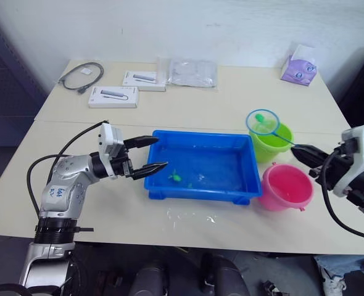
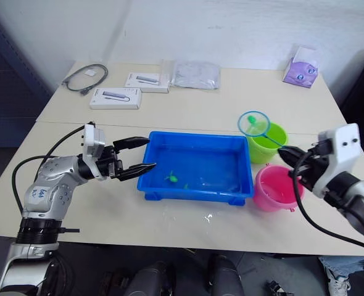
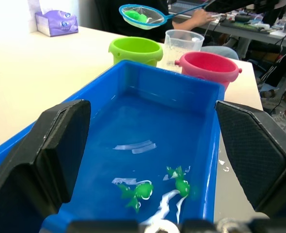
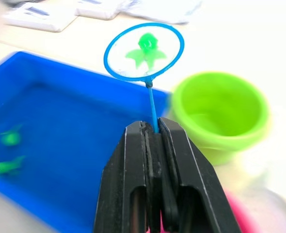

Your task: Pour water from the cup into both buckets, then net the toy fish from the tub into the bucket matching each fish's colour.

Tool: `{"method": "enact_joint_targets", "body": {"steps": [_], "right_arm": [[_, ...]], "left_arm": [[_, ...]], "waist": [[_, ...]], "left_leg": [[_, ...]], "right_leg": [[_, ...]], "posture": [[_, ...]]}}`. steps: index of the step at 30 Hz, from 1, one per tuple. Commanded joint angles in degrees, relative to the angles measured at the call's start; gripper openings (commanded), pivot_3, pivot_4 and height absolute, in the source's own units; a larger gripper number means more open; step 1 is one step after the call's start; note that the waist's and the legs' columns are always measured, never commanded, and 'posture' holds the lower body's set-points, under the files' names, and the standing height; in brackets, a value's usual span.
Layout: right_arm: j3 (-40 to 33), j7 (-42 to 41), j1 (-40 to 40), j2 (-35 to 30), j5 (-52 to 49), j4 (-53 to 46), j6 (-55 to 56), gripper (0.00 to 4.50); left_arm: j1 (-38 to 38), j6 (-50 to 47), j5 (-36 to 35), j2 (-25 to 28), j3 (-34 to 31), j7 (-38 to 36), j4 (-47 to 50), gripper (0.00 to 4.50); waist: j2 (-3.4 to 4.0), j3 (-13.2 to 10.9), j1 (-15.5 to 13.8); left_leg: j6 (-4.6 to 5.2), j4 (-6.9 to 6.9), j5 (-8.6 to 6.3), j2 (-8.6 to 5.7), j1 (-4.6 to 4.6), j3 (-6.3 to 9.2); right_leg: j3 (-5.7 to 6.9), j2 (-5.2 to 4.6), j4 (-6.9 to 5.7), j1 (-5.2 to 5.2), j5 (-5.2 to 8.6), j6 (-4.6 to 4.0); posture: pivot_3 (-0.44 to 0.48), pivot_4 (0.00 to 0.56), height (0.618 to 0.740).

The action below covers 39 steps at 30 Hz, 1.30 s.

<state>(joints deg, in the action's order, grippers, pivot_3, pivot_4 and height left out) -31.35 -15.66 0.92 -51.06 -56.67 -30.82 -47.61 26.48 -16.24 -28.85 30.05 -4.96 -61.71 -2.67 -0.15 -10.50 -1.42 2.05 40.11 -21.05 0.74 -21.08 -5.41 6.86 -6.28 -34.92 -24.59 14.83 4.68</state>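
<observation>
The blue tub (image 1: 222,161) sits mid-table holding water and two green toy fish (image 3: 138,190) near its left front. My left gripper (image 1: 152,154) is open, both fingertips over the tub's left rim. My right gripper (image 4: 151,127) is shut on the net's thin handle. The net (image 1: 263,121) hovers over the left rim of the lime green bucket (image 1: 272,147) with a green fish (image 4: 145,48) lying in its mesh. The pink bucket (image 1: 285,187) stands right of the tub, nearer the front. The clear cup (image 3: 182,42) stands behind the buckets in the left wrist view.
Two white boxes (image 1: 113,97), a grey cable (image 1: 81,76) and a clear plastic bag (image 1: 193,72) lie at the table's far side. A purple tissue pack (image 1: 298,66) sits far right. Spilled water (image 1: 191,216) glistens in front of the tub. A person's hand (image 3: 201,17) rests beyond the table.
</observation>
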Motion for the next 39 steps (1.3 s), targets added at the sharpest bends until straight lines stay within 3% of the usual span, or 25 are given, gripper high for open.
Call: {"method": "enact_joint_targets", "body": {"steps": [1, 13, 17, 25, 33, 39], "right_arm": [[1.67, -5.82, 2.27, -2.96, 14.53, 4.73, 10.48, 0.00], [14.26, -6.61, -1.64, -3.97, 49.12, 18.63, 38.61, 0.00], [18.14, -6.52, -1.81, -8.56, 62.34, 22.11, 48.74, 0.00], [19.34, -2.59, -2.15, -13.65, 77.72, 28.32, 60.26, 0.00], [17.37, -2.15, -3.01, -13.24, 79.44, 30.88, 65.06, 0.00], [15.58, -16.98, -9.55, -4.92, 47.23, 18.28, 52.98, 0.00]], "left_arm": [[1.40, 0.37, -0.43, -0.79, 0.81, -0.49, 0.30, 4.40], [0.13, 0.65, -0.04, -2.25, 2.11, 0.21, 1.60, 4.40], [0.10, 1.00, 0.18, -2.30, 2.11, 0.50, 1.51, 4.40], [-0.02, 1.50, 0.54, -2.27, 2.11, 0.82, 1.42, 4.40], [0.01, 1.80, 0.65, -1.97, 2.03, 0.59, 1.13, 4.40], [-1.25, 2.95, 0.27, 1.88, -0.24, -2.18, -0.25, 4.40]], "waist": [[0.00, 0.00, 0.01], [0.01, 0.00, 0.18], [0.02, 0.00, 0.15], [0.02, 0.00, 0.17], [0.02, -0.01, 0.23], [0.08, -0.03, 0.85]], "left_leg": [[0.00, 0.00, 0.00, -0.01, 0.00, -0.03], [-0.01, 0.01, 0.05, -0.04, 0.07, -0.13], [-0.03, 0.02, 0.06, -0.04, 0.07, -0.13], [-0.09, 0.02, 0.09, -0.04, 0.07, -0.12], [-0.15, 0.02, 0.12, -0.01, 0.09, -0.12], [-0.18, 0.03, 0.14, 0.08, 0.13, -0.10]], "right_leg": [[-0.01, 0.00, -0.01, -0.01, 0.00, 0.00], [-0.11, 0.04, -0.04, -0.01, -0.03, 0.05], [-0.12, 0.03, -0.04, -0.01, -0.03, 0.05], [-0.11, 0.04, -0.03, 0.01, -0.03, 0.06], [-0.13, 0.06, -0.04, 0.01, -0.03, 0.06], [-0.15, 0.22, -0.04, 0.04, -0.03, 0.05]], "posture": [[0.000, 0.150, 0.740], [0.000, 0.150, 0.740], [0.000, 0.150, 0.740], [0.000, 0.150, 0.740], [0.000, 0.150, 0.740], [0.000, 0.150, 0.740]]}}
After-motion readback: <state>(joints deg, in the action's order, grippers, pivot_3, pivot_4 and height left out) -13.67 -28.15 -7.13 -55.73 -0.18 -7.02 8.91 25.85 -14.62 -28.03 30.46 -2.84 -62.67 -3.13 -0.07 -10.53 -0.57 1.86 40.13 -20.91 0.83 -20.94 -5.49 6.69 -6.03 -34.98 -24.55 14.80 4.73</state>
